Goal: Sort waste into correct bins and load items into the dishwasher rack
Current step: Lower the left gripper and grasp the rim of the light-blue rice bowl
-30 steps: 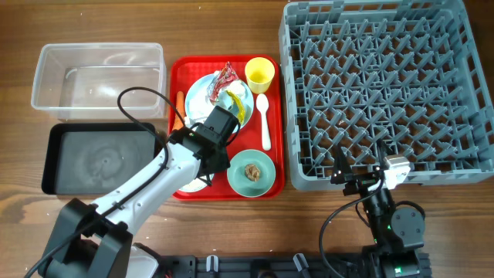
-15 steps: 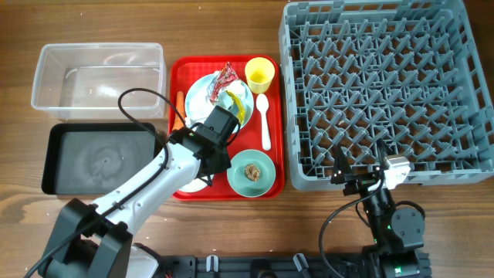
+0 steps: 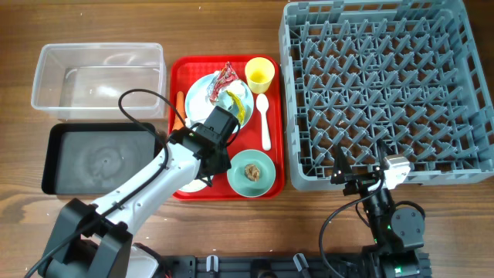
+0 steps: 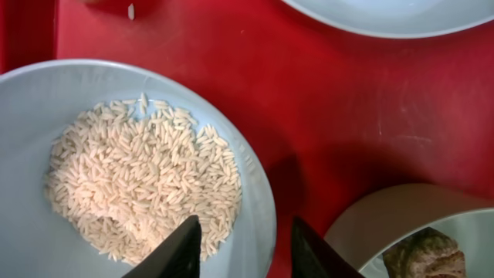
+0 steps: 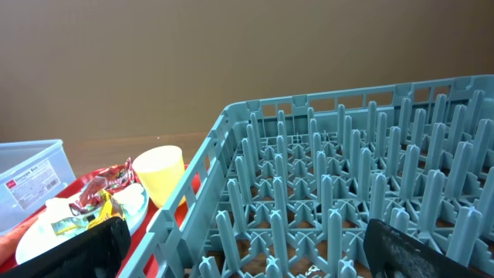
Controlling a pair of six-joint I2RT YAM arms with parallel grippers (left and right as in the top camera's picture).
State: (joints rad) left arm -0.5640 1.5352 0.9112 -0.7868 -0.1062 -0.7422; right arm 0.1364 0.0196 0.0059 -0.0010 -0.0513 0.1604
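My left gripper (image 4: 247, 251) is open, its fingers straddling the right rim of the light blue bowl (image 4: 255, 193), which holds white rice grains (image 4: 139, 177). In the overhead view this gripper (image 3: 207, 166) is low over the red serving tray, and the arm hides most of that bowl (image 3: 190, 185). The pale green bowl (image 3: 251, 171) holds a small brown lump (image 4: 421, 251). The pale blue plate (image 3: 202, 91) carries red-silver and yellow wrappers (image 3: 230, 89). The yellow cup (image 3: 260, 75), white spoon (image 3: 264, 120) and carrot (image 3: 180, 108) lie on the tray. My right gripper (image 5: 255, 255) is open and empty at the grey rack's (image 3: 386, 93) front edge.
The clear tub (image 3: 96, 77) and the black tray (image 3: 96, 158) stand left of the red serving tray (image 3: 274, 181). The rack fills the right side. Bare wooden table lies along the front.
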